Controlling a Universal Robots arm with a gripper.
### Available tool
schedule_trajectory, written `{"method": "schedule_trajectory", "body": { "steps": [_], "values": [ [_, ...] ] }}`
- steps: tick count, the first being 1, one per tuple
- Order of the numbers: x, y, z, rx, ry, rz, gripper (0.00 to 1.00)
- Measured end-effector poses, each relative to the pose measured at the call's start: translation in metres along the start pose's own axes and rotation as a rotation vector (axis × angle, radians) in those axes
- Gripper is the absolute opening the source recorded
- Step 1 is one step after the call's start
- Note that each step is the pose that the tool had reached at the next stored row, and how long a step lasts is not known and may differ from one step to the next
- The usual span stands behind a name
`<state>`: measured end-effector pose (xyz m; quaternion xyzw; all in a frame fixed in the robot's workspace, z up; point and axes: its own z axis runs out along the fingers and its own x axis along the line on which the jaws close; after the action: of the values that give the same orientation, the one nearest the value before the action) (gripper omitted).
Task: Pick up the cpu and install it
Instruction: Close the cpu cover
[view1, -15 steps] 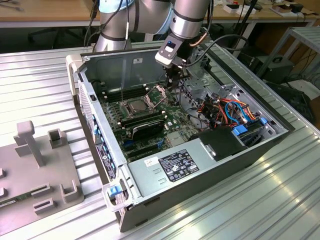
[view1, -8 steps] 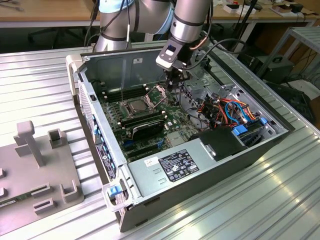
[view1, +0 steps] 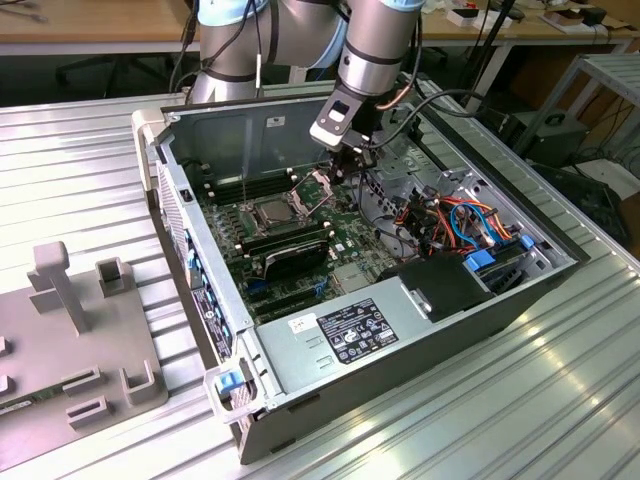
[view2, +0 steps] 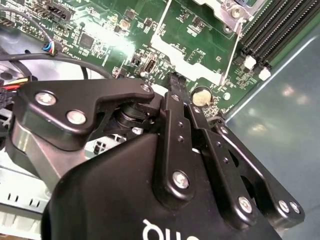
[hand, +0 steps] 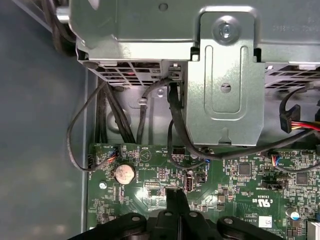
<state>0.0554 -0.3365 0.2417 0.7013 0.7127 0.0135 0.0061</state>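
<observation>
The cpu lies on the board (seemingly seated), beside the open frame. The gripper, jaws pinched together on nothing, hovers near that frame. Latching seems the step in hand; it calls for a gentle, square push.

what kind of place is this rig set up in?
Likely a robotics lab or workshop: an open PC case lies on a ribbed metal table, the arm reaches into it, and wooden desks with gear stand behind.
</observation>
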Motion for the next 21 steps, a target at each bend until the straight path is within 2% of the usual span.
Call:
{"method": "schedule_trajectory", "body": {
  "steps": [4, 9, 17, 21],
  "values": [
    [0.0000, -0.0007, 0.0004, 0.0001, -0.0004, 0.000, 0.11],
    [0.0001, -0.0088, 0.0001, 0.0001, -0.0003, 0.000, 0.11],
    [0.0011, -0.0409, -0.0008, -0.0029, -0.0004, 0.000, 0.11],
    [0.0016, -0.0528, -0.0011, -0.0040, -0.0004, 0.000, 0.11]
  ]
}}
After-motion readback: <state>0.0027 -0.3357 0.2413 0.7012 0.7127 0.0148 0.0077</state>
